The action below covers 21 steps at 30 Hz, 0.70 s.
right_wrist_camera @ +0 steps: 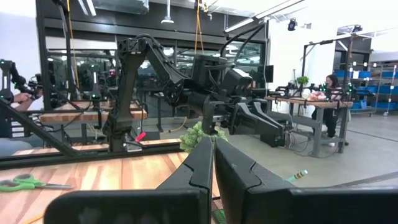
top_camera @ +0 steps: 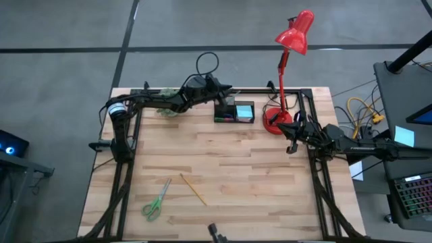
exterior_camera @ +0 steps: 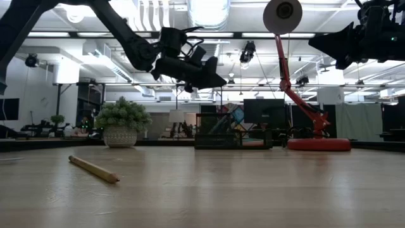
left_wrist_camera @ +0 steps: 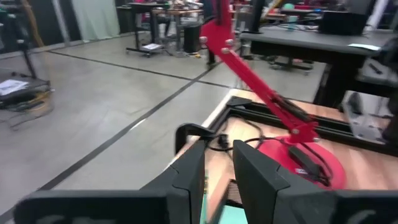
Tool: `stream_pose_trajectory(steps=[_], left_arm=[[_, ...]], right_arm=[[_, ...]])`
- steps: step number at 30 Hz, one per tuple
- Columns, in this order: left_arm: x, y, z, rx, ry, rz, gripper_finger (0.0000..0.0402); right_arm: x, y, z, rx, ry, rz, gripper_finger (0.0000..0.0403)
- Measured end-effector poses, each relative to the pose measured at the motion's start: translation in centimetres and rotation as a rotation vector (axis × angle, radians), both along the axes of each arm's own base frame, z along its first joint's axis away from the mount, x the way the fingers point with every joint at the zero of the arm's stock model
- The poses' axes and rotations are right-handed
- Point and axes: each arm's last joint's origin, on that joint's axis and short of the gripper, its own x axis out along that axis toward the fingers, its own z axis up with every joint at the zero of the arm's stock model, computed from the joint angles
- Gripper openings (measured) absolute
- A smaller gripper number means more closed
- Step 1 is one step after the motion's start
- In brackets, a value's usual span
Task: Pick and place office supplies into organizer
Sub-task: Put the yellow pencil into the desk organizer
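**Left gripper over the organizer, one pencil and one pair of scissors out on the table**

The wooden table (top_camera: pixel 270 175) carries everything I can count. Largest is one red desk lamp (top_camera: pixel 287 54), its round base at the far edge, just right of the organizer. One small potted plant (exterior_camera: pixel 121 123) sits at the far edge too, left of the organizer.

The one black organizer (top_camera: pixel 234 111) stands at the far middle. From above I see a light-blue square in its right compartment and a few small coloured bits in the left one; what those are I cannot tell.

My left gripper (top_camera: pixel 225 92) hangs just above the organizer's left end. Its fingers (left_wrist_camera: pixel 189 177) stand slightly apart with nothing between them.

My right gripper (top_camera: pixel 291 131) waits near the lamp base, off the table surface, its fingers pressed together and empty.

Near the front edge, well apart from the organizer, lie one pair of green-handled scissors (top_camera: pixel 156 200) and, just to their right, one yellow pencil (top_camera: pixel 193 189), both flat on the wood
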Motion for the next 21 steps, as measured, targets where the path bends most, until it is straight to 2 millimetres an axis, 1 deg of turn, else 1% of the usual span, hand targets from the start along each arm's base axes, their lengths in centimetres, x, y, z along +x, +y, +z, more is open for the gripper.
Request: stream_pose_trajectory(steps=[4,9,13,21], left_arm=[[0.2,-0.4,0.1,-0.002,-0.008,-0.086,0.0070],[0.5,-1.1,0.1,-0.002,-0.013,-0.130,0.0071],[0.8,-1.7,0.2,-0.005,-0.017,-0.204,0.0071],[1.3,-3.5,1.0,0.006,-0.037,-0.365,0.0071]], right_arm=[[0.0,0.0,0.0,-0.001,0.001,0.000,0.0009],[0.0,0.0,0.0,-0.001,0.002,0.000,0.0008],[0.0,0.0,0.0,-0.004,0.004,-0.001,0.0009],[0.0,0.0,-0.1,-0.016,0.017,-0.004,0.0009]])
